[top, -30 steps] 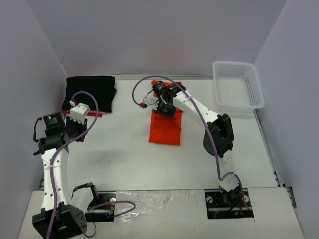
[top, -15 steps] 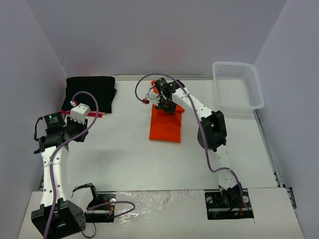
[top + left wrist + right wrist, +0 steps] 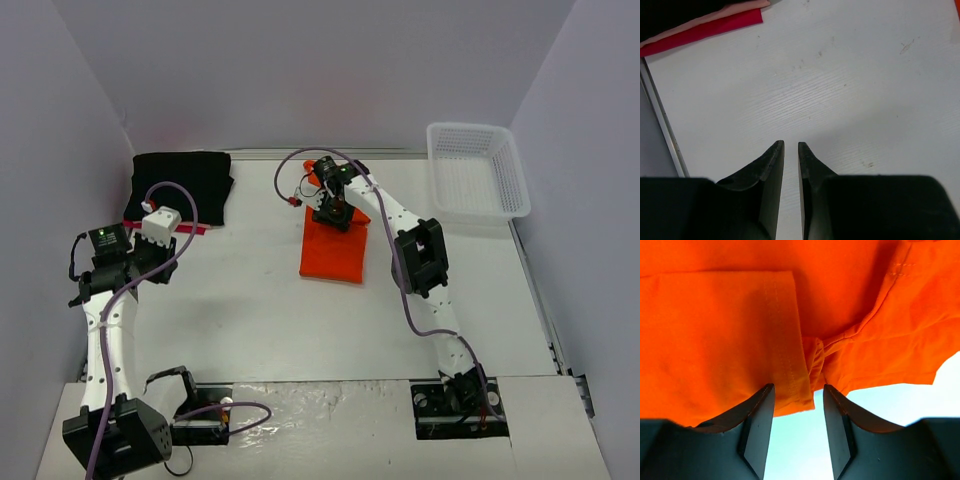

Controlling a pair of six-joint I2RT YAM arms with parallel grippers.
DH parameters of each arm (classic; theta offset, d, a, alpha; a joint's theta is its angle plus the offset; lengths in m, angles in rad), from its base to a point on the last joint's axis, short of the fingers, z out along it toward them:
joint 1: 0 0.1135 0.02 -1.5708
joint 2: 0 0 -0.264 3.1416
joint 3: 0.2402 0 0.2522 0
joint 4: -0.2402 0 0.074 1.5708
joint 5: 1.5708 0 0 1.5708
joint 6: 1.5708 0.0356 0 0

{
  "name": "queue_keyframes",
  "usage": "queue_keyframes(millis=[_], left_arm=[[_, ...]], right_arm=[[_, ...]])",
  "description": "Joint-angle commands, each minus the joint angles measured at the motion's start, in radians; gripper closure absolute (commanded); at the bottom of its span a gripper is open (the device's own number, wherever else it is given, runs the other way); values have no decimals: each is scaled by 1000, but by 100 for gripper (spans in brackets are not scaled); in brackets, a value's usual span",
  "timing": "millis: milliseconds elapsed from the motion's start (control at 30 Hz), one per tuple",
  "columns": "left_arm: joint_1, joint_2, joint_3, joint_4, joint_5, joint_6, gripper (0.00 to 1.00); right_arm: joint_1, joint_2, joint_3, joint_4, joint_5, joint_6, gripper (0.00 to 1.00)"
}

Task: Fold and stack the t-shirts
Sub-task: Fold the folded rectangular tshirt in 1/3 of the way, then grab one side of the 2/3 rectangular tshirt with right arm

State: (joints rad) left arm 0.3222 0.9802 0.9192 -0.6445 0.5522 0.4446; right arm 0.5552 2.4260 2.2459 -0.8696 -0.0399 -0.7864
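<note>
The orange t-shirt (image 3: 333, 256) lies partly folded in the middle of the white surface (image 3: 250, 315), towards the far side, as a long shape running near to far. The right arm reaches out over it, and the right end effector (image 3: 336, 207) sits low on the shirt's far end. In the right wrist view its fingers (image 3: 760, 410) stand moderately wide apart and straddle a stitched hem and a small bunch of orange cloth, with the shirt's edge and bare surface just below; the fingers are not closed on the fabric.

At the far left corner a folded black t-shirt (image 3: 182, 184) rests on top of a stack, with a red layer (image 3: 705, 27) and a thin pink layer (image 3: 715, 17) showing along its near edge. The left end effector (image 3: 791, 145) hovers over bare surface just near of that stack, its fingers drawn to a narrow slit with nothing between them.

A white plastic basket (image 3: 468, 127) stands at the far right corner, well apart from the orange shirt.
</note>
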Motion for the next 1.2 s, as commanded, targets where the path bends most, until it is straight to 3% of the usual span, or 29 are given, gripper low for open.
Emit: queue_keyframes(millis=[0, 267, 633, 900, 1167], left_arm=[[6, -6, 17, 20, 9, 16, 83], [6, -23, 17, 19, 11, 16, 83], [6, -60, 15, 11, 23, 13, 83], [6, -74, 12, 9, 22, 14, 83], [6, -77, 9, 11, 22, 14, 83]], right_arm=[[-8, -51, 34, 14, 18, 24, 60], [8, -256, -64, 41, -3, 73, 55], [115, -565, -520, 55, -67, 130, 52], [172, -562, -672, 104, -106, 162, 53], [175, -466, -668, 132, -135, 157, 54]])
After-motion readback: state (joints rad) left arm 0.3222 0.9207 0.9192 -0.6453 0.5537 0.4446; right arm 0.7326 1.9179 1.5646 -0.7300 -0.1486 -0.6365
